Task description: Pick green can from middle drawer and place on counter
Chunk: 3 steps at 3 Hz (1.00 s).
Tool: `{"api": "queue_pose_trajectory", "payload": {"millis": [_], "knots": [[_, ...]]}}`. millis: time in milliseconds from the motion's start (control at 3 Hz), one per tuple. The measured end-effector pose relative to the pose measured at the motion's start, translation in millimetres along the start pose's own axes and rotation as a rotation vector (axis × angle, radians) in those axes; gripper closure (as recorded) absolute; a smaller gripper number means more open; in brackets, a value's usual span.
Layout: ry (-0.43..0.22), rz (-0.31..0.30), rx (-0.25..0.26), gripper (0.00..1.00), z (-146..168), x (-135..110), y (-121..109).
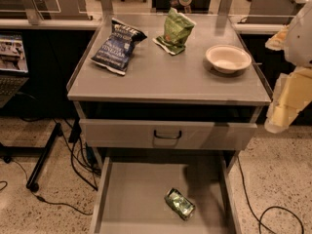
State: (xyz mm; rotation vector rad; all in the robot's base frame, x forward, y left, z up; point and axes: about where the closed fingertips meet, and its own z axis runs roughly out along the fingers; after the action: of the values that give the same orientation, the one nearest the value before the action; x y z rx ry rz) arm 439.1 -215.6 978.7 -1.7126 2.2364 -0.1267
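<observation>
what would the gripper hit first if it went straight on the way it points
Probably the floor beside the open middle drawer. The gripper hangs at the picture's right edge, pointing down, but depth is unclear.

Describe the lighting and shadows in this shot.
Camera view: warm, dim light; the broad matte grey counter shows a soft sheen, no hard glare; shadow darkens the back right of the wide shallow grey metal middle drawer; the small shiny green can glints faintly; the pale gripper, at the right edge beside the counter, is brightly lit.
</observation>
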Motion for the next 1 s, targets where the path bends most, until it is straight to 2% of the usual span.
{"api": "queue_pose_trajectory", "payload": {"millis": [667, 1000], "knots": [[-0.043, 0.016, 0.01, 0.0, -5.0, -7.7, 8.6], [-0.138, 0.137, -0.037, 0.0, 24.9, -13.7, 32.5]]}}
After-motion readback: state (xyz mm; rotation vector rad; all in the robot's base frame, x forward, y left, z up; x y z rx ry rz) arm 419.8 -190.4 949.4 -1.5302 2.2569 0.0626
